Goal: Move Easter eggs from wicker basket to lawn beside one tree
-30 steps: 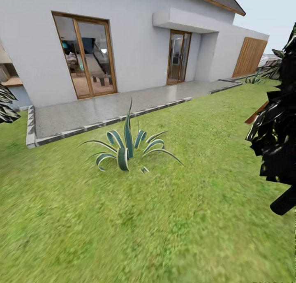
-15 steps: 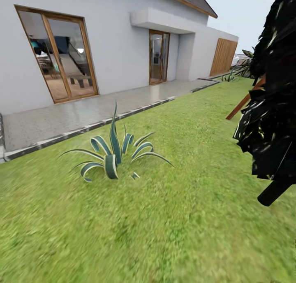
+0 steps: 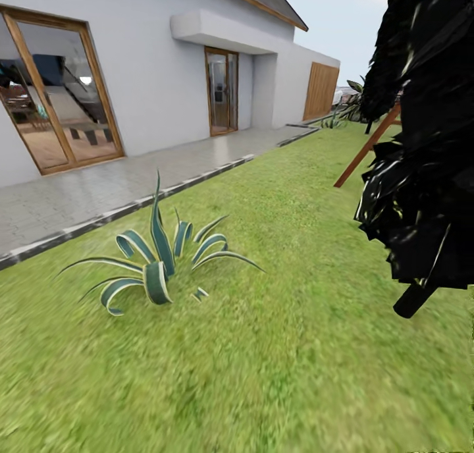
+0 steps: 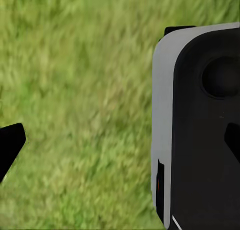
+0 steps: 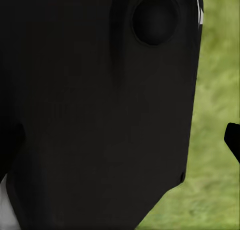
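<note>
From our head camera, at far left we saw the glass doors [image 3: 56, 91] in their wooden frames, set in the white house wall [image 3: 151, 71]. Below them ran the grey paved terrace [image 3: 72, 196], edged by a dark kerb [image 3: 131, 208] where it met the lawn [image 3: 276, 347]. On the grass just this side of the kerb stood a spiky plant [image 3: 158, 262] with striped green-and-white leaves. Further right along the wall we saw a narrow glazed door [image 3: 221, 91] under a white overhang [image 3: 217, 31], then a brown slatted wooden panel [image 3: 320, 89] at the house's far end. Beyond it some leafy plants [image 3: 349, 107] showed at the lawn's far edge. A brown wooden beam [image 3: 365, 149] slanted down to the grass, and at far right the dark, almost black bushy tree [image 3: 424, 143] leaned over the lawn on a short black stem [image 3: 413, 300].

In the left wrist view we looked down on blurred grass past a grey-and-black body [image 4: 200, 130]; black finger tips [image 4: 10, 145] showed at the two edges, with grass between them, and we could not tell whether the left gripper was released or clenched. In the right wrist view a black body [image 5: 95, 109] hid nearly everything; a strip of grass and one black fingertip [image 5: 233, 139] showed, and we could not tell the right gripper's state either.

Of the task's things, the lawn lay wide and green before us.
</note>
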Robot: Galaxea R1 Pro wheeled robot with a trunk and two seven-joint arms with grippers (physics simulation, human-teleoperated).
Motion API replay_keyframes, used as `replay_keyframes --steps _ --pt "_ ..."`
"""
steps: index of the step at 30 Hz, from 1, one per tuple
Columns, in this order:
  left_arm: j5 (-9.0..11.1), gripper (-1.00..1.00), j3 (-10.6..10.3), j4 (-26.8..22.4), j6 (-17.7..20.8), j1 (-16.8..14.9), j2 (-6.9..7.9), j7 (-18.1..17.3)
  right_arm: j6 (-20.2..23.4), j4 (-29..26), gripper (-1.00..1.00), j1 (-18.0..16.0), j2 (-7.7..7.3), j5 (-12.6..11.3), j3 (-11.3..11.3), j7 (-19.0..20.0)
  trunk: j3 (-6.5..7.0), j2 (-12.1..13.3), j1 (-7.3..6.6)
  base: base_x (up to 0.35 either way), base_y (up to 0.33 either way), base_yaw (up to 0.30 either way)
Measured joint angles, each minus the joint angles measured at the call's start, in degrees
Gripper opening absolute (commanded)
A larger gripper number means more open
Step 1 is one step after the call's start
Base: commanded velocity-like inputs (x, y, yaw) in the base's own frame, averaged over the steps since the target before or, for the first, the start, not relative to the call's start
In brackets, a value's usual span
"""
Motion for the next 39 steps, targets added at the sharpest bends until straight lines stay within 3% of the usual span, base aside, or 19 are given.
replay_keyframes --steps 25,39 --pt "0.0 1.0 0.0 0.0 0.0 0.0 0.0 0.0 -0.1 0.1 1.0 0.0 0.0 0.0 0.0 0.0 0.0 0.0 0.01 0.166 0.202 -0.289" --pt "0.0 1.0 0.0 0.0 0.0 0.0 0.0 0.0 -0.1 0.1 1.0 0.0 0.0 0.0 0.0 0.2 0.0 0.0 0.01 0.115 0.069 -0.295"
